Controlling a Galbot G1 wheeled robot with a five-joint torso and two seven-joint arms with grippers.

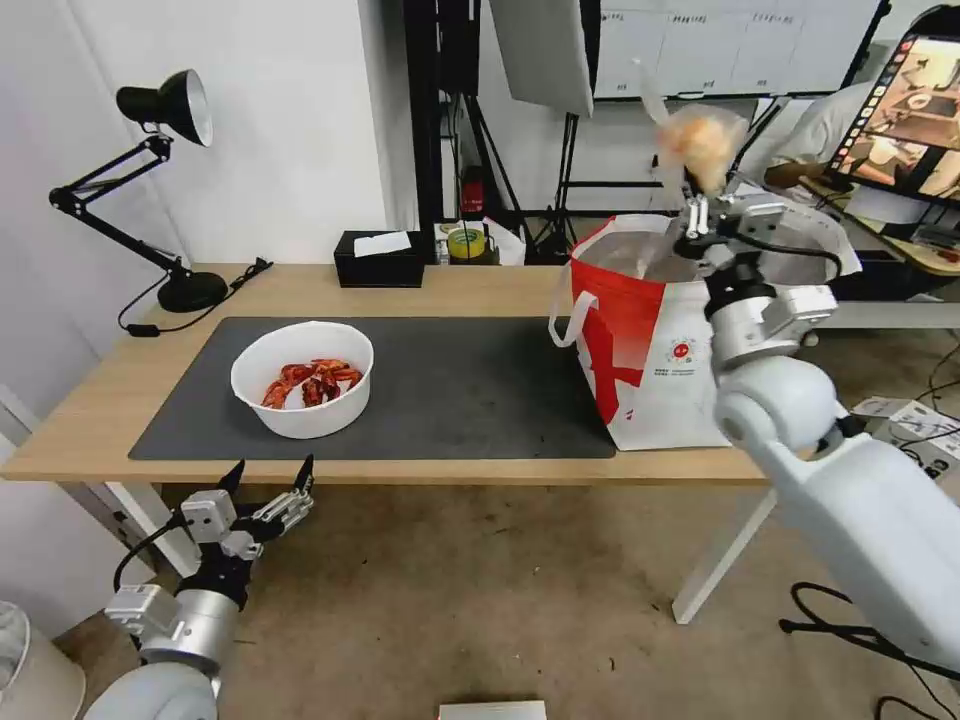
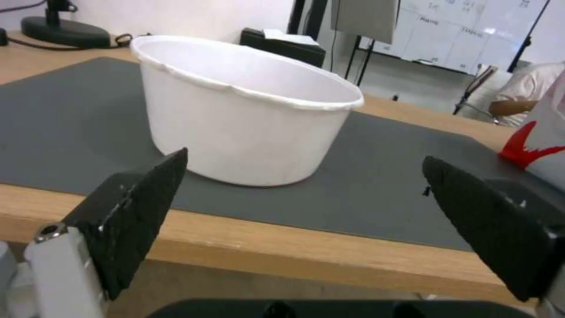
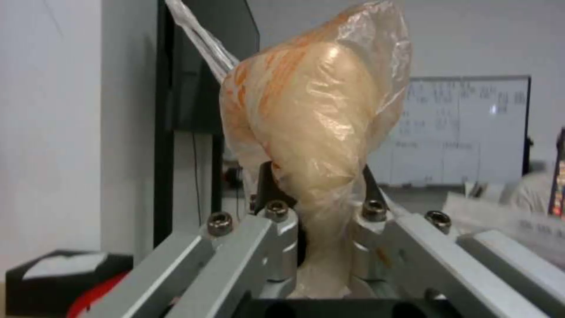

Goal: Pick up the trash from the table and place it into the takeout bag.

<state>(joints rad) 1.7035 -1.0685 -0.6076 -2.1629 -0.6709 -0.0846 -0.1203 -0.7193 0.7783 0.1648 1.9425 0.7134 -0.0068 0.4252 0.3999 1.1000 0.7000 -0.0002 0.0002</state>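
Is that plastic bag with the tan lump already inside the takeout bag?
Not yet. The right gripper is shut on the clear bag, holding it in the air above the takeout bag, whose top stands open.

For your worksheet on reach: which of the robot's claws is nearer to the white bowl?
Left. The left claw hangs open just off the table edge before the white bowl; the right claw is raised over the takeout bag.

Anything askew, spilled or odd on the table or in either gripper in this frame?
One oddity: the right gripper holds the clear plastic bag with a tan lump sticking upward above the white-and-red takeout bag rather than hanging. Nothing looks spilled; the white round bowl of red crayfish shells sits upright on the dark grey mat.
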